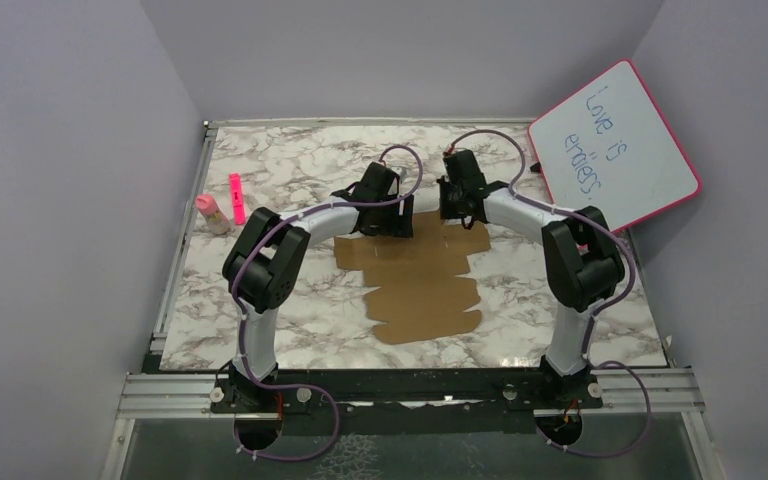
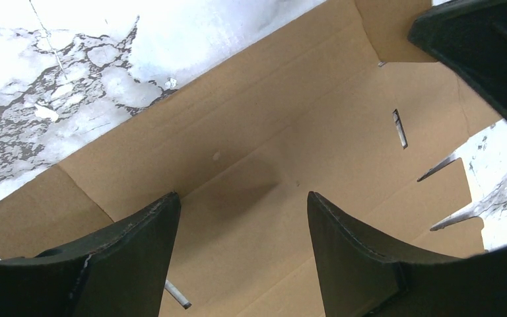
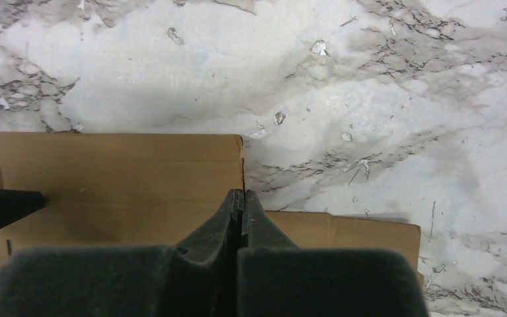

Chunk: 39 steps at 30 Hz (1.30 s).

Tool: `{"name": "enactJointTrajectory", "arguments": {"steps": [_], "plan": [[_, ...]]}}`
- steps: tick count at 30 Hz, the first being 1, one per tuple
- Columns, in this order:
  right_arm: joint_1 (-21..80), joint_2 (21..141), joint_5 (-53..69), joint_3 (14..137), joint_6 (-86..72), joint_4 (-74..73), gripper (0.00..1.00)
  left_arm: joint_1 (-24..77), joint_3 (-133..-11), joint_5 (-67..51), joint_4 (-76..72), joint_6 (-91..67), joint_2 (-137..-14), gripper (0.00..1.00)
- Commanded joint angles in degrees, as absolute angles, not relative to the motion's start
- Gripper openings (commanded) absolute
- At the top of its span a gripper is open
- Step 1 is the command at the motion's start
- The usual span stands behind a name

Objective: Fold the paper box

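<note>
The paper box (image 1: 422, 282) is a flat brown die-cut cardboard sheet with creases, slits and tabs, lying mid-table on the marble. My left gripper (image 1: 388, 224) hangs over its far left part, open, with bare cardboard (image 2: 290, 132) showing between the fingers (image 2: 241, 198) and nothing held. At the sheet's far right corner my right gripper (image 1: 464, 212) is shut, and its closed tips (image 3: 241, 193) sit at the cut between a flap (image 3: 119, 165) and a side tab. No cardboard shows between the tips.
A pink-framed whiteboard (image 1: 615, 150) leans at the back right. A pink marker (image 1: 237, 197) and a small pink-capped bottle (image 1: 210, 212) lie at the left edge. Purple walls close in three sides. The right gripper's dark body (image 2: 482, 46) fills the left wrist view's top right.
</note>
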<state>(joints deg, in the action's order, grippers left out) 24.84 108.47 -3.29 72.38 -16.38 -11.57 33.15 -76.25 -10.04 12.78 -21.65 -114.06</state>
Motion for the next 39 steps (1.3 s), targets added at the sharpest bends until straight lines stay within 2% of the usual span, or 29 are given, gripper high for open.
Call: {"name": "enactJointTrajectory", "arguments": {"steps": [1, 13, 23, 25, 30, 36, 39], "plan": [[28.7, 111.9, -15.9, 76.4, -15.8, -18.5, 0.01, 34.5, -73.8, -10.6, 13.0, -23.0, -115.5, 0.72], [34.3, 119.7, -26.2, 84.5, -21.6, -25.3, 0.01, 35.0, -71.4, -10.9, 11.0, -24.5, -114.4, 0.72], [34.9, 116.1, -26.9, 82.7, -21.3, -22.8, 0.01, 35.1, -70.9, -8.8, 11.1, -23.5, -113.3, 0.72], [34.5, 114.5, -26.6, 81.8, -19.9, -21.9, 0.06, 35.1, -71.3, -7.1, 11.9, -22.8, -113.3, 0.73], [30.4, 108.9, -18.7, 75.4, -17.2, -17.1, 0.27, 35.1, -72.0, -4.4, 13.1, -21.4, -112.7, 0.73], [25.5, 101.5, -9.7, 68.1, -14.2, -13.0, 0.46, 35.1, -73.1, -2.2, 14.2, -20.0, -111.0, 0.74], [21.8, 98.0, -4.1, 64.3, -14.2, -11.1, 0.51, 35.1, -73.9, -0.9, 14.9, -19.1, -109.8, 0.75]]}}
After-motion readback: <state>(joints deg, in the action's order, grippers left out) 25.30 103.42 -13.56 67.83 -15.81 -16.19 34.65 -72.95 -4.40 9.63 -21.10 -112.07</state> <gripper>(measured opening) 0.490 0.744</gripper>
